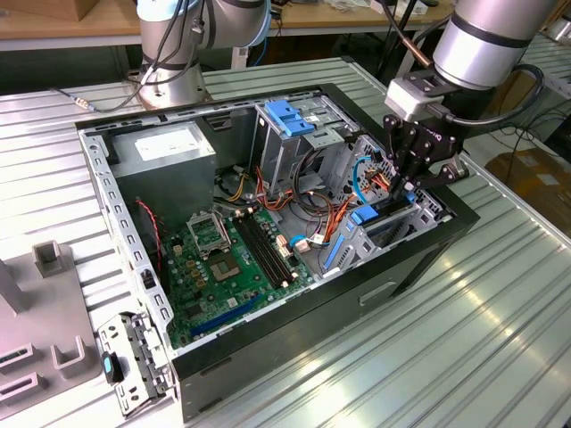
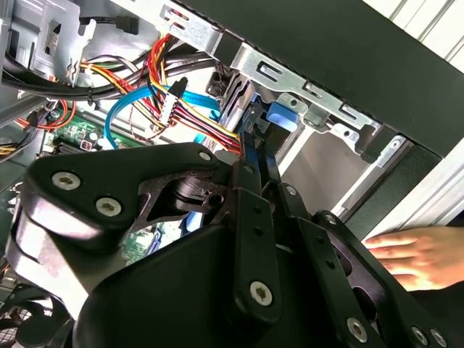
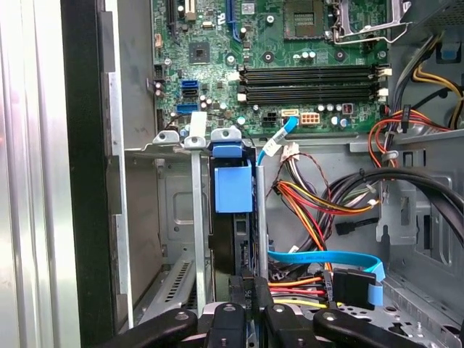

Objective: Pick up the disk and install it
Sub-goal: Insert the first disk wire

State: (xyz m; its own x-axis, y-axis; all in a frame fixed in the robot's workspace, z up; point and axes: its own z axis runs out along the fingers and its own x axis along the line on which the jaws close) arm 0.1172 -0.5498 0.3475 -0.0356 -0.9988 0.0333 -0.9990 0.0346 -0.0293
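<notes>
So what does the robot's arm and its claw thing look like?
The arm is a fat, round, shiny silver tube with a black ring around it. A grey block joins it to the gripper, which is made of black metal bars held together with silver screws. Black cables loop beside the arm.

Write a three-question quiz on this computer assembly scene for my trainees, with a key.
1. True or false: the disk stands on edge inside the computer case.
2. Choose one: the gripper is A) open and empty, B) shut on the disk, C) shut on nothing.
3. Short answer: in the second wrist view, what shows beyond the case's black wall?

Key: 1 true; 2 B; 3 a person's hand.
</notes>
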